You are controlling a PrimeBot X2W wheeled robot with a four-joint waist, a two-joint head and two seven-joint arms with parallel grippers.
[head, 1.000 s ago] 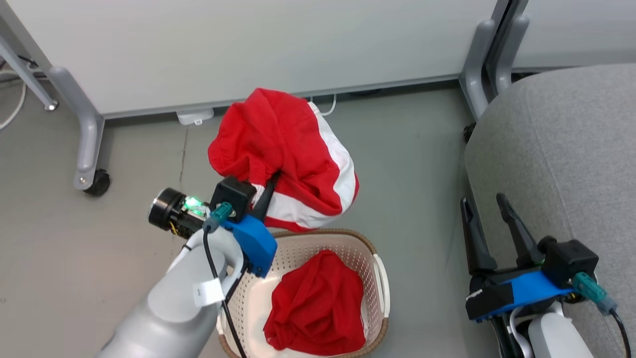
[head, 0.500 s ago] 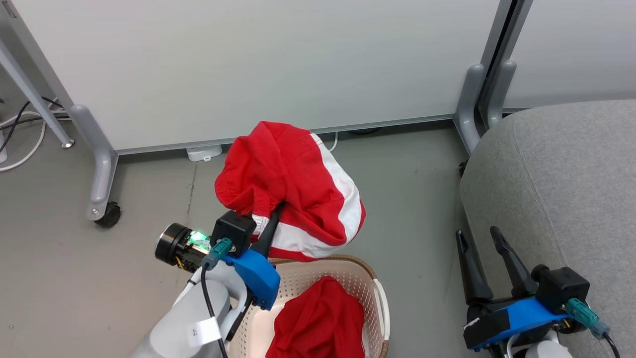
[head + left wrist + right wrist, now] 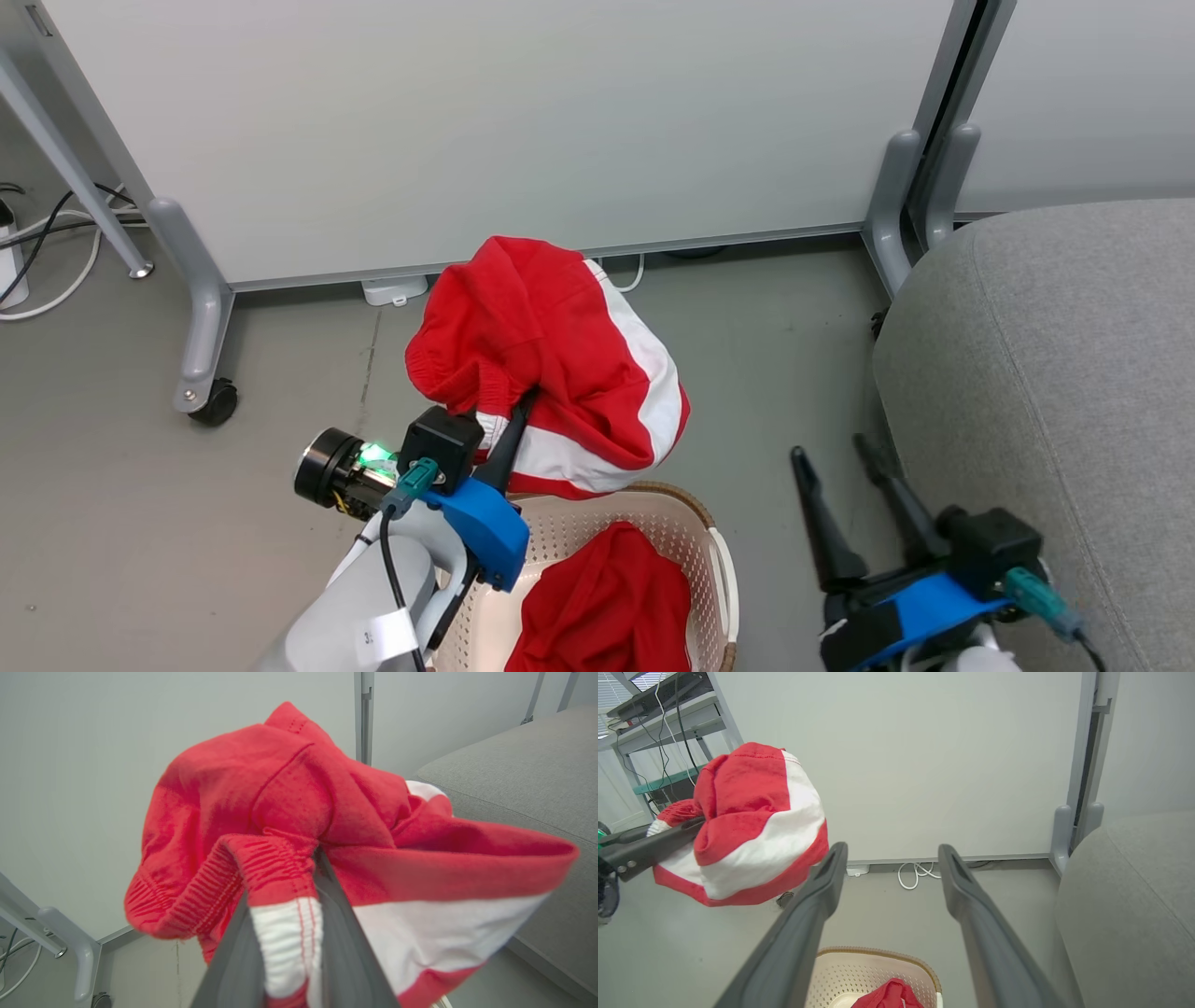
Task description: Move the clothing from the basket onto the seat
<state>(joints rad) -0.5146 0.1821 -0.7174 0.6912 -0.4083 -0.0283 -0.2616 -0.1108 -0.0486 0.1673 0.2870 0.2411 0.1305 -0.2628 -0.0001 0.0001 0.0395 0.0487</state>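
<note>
Leftward goes the right gripper (image 3: 831,453) since the earlier head view, off the edge of the large rounded light grey upholstered seat (image 3: 1055,373) and out over the grey floor (image 3: 766,327); the camera itself has also tipped, so the whole scene sits a little lower in view. Its two long dark fingers stand spread wide with nothing between them, pointing toward 12 o'clock, in the gap between the seat at its 3 o'clock and the cream-white perforated plastic laundry basket (image 3: 672,495) at its 9 o'clock.

The left gripper (image 3: 509,411) is clamped on the bright red soft fabric garment with white panels (image 3: 551,355), which hangs in the air, clear of the basket and just at the basket's 12 o'clock. In the left wrist view the two fingers pinch a ribbed red hem and a white strip with red stitching, and the rest of the cloth billows out beyond the fingertips. The garment is well apart from the seat, which lies toward its 3 o'clock.

A second crumpled red fabric garment (image 3: 607,607) lies inside the basket, against its bottom and its wall on the 3 o'clock side. Beyond the held garment, at 12 o'clock, stands a pale grey partition panel (image 3: 467,121) on grey legs, one ending in a black caster wheel (image 3: 213,406) at about 9 o'clock of the garment
</note>
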